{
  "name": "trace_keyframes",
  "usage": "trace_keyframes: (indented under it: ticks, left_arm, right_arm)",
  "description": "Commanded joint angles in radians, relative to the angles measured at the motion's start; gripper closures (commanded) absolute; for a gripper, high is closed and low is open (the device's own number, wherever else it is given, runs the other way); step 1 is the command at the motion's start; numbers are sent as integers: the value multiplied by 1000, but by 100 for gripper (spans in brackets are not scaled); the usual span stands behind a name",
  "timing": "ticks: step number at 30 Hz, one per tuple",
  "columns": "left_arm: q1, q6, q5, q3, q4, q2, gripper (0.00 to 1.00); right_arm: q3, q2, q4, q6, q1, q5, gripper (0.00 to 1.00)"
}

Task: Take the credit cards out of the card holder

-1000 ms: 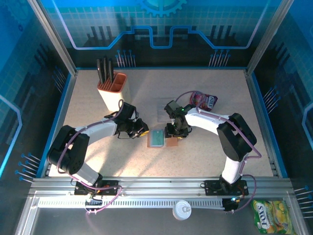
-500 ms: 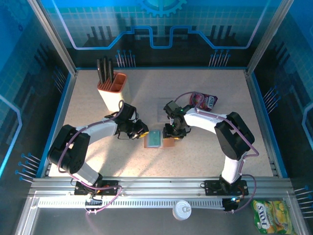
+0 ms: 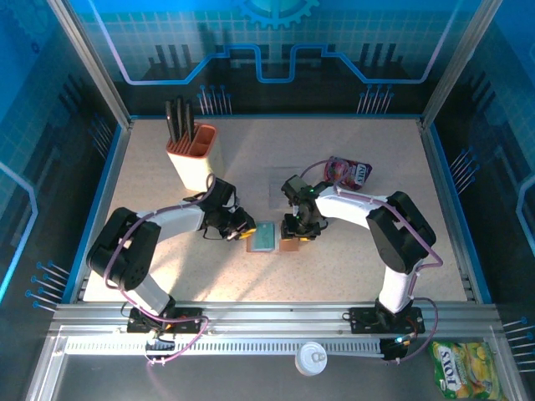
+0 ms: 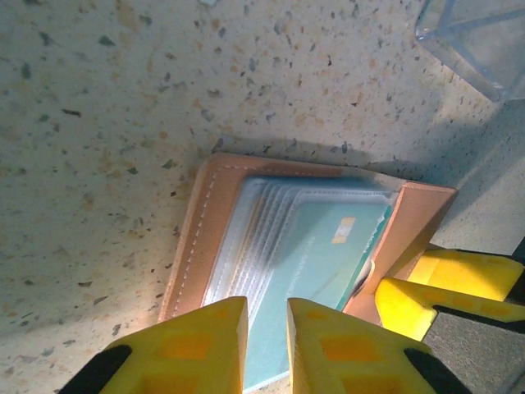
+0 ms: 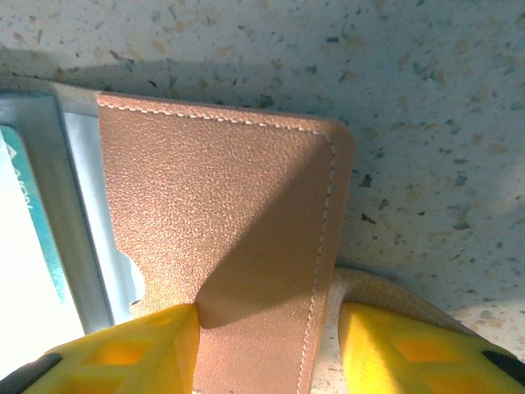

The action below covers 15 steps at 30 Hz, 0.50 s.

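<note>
**A:** What has moved in the last second?

**B:** Both arms are at the holder (image 3: 288,245). It lies open and flat on the table (image 3: 351,276), about mid-table, ahead of the two bases. The left fingers (image 4: 193,349) have barely moved and are still at its left edge.

**A:** Are they holding anything?

**B:** They're nearly together, with only a thin slit between them, and their tips are at the near end of the teal card (image 4: 312,263). I cannot tell whether they press on it or pinch it.

**A:** And the right side?

**B:** The right fingers (image 5: 131,357) are still at the brown flap (image 5: 221,213). They stand about half apart, one tip on the leather and the other just off its edge. I judge that they're bearing down on it rather than gripping.

**A:** Did the holder itself shift?

**B:** It has been nudged slightly left, nothing more.

**A:** So where does the task stand?

**B:** No card is out yet, and the teal one is still tucked in the holder. I read this as the flap being pinned while the left side sets up to draw the first card. Beyond the holder, the clear case (image 3: 280,188) sits where it was.
</note>
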Motion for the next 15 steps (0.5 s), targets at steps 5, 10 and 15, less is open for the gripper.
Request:
trace_keyframes:
  ticks: [5,10,15]
  left_arm:
    - [-13,-35,77,-27,100,48,78]
    - [-26,-42,84,-20,112,69,78]
    - [-31,-36,84,-12,117,66,79]
  right_arm:
    - [-41,-50,-27,14,-27,24,52]
    - [-49,-74,-40,13,-30,44,54]
    - [-57,-97,-41,12,-40,46,55]
